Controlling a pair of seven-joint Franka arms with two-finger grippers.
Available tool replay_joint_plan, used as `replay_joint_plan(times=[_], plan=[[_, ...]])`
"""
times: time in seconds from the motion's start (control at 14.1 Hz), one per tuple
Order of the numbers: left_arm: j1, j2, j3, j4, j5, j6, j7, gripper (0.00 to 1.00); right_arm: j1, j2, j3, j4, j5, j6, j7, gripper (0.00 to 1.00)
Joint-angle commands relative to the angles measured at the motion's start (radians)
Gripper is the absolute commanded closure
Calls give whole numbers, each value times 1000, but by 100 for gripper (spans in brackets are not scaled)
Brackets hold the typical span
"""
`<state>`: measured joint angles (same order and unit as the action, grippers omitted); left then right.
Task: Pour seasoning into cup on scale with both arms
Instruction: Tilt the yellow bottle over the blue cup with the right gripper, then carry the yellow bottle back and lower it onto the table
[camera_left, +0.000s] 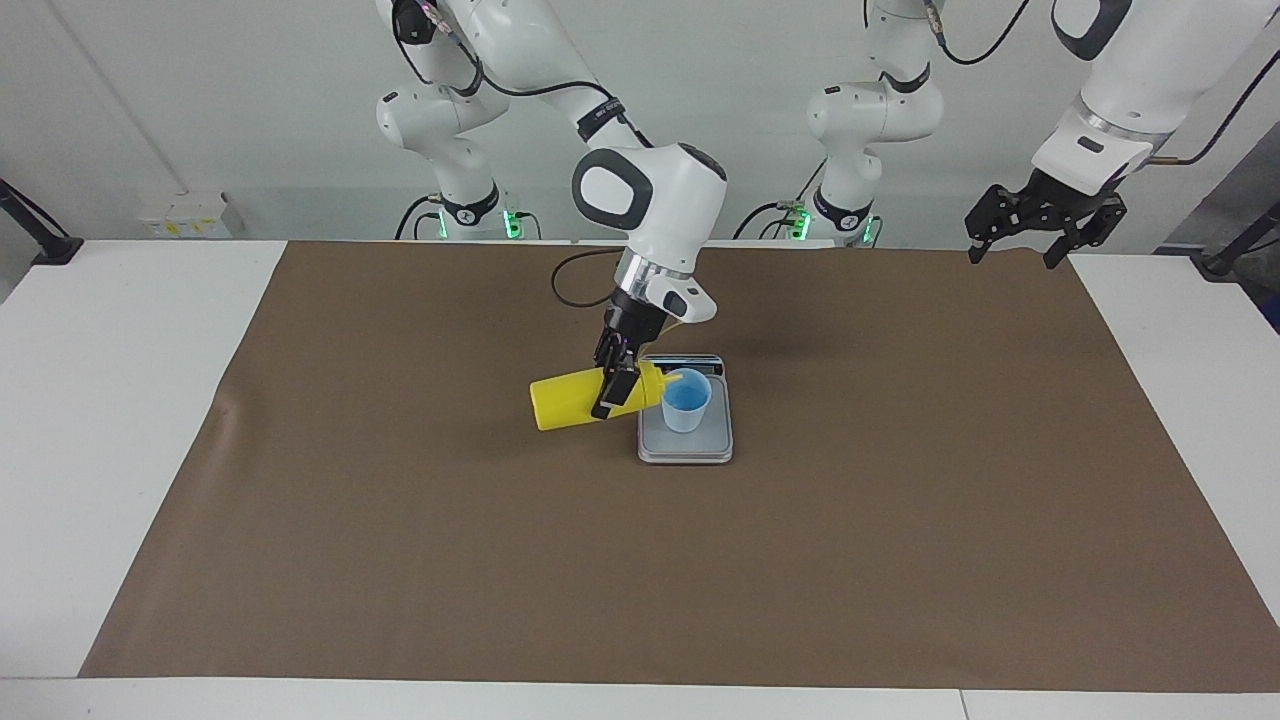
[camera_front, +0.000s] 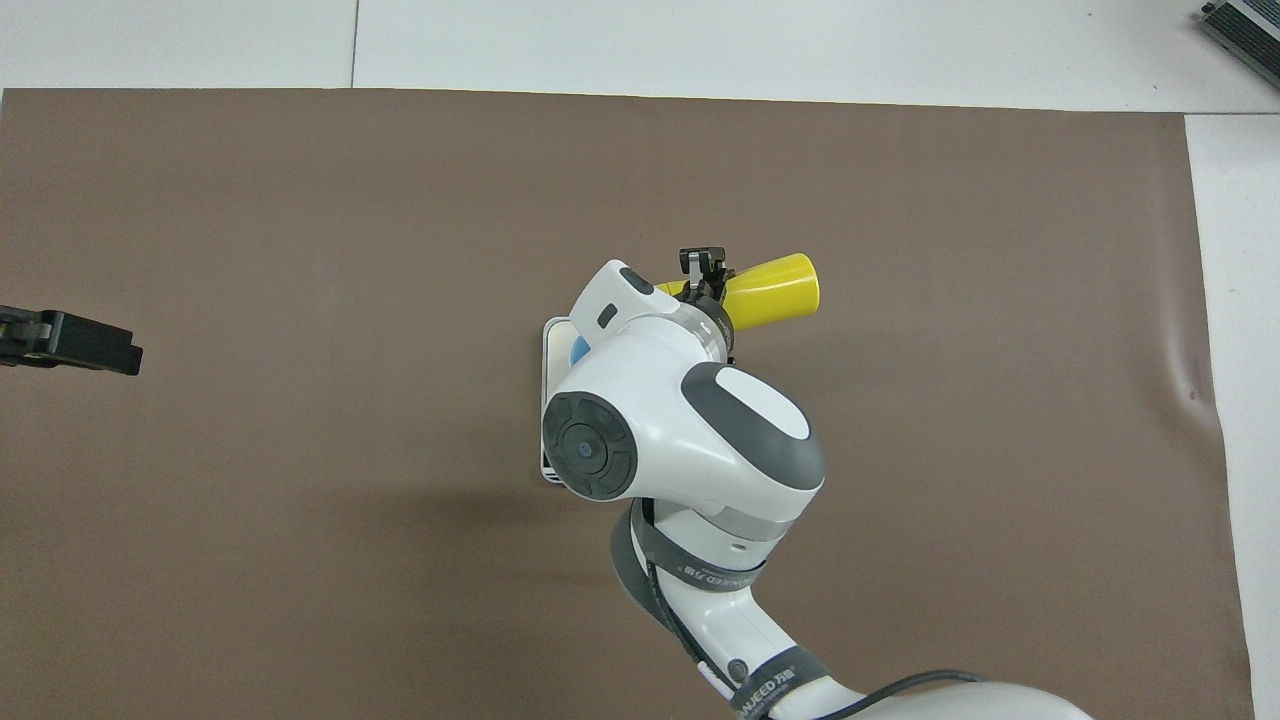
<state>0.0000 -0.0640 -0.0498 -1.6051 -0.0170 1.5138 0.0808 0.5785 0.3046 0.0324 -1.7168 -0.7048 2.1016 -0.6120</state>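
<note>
The yellow seasoning bottle is tipped onto its side in the air, its thin nozzle reaching the rim of the pale blue cup. The cup stands upright on the silver-grey scale. My right gripper is shut on the bottle near its domed top. In the overhead view the bottle's base sticks out past the right gripper; the right arm hides most of the cup and the scale. My left gripper waits open and empty, raised over the mat's corner at the left arm's end, and shows in the overhead view.
A brown mat covers most of the white table. A black cable loops from my right arm above the mat.
</note>
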Motion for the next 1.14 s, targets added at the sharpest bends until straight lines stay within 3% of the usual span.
replay_joint_plan(times=[0.0,0.28,0.43,0.78,1.06], plan=[[17,-23,-4,-19,-4,-10,7,0,-57,-76,11,-68,98,70,18,100],[17,-23,-4,-21,-6,-10,7,0,-156,-185,11,-236,307,253,-43,100],[17,-23,-4,-19,-6,-12,7,0,-208,-211,11,-268,451,310,-144,100],[17,-23,-4,-19,-6,-12,7,0,-399,-231,9,-288,1050,316,-640,100],[15,-22,-4,-19,-6,-3,7,0,-540,-260,9,-391,1477,304,-1027,100]])
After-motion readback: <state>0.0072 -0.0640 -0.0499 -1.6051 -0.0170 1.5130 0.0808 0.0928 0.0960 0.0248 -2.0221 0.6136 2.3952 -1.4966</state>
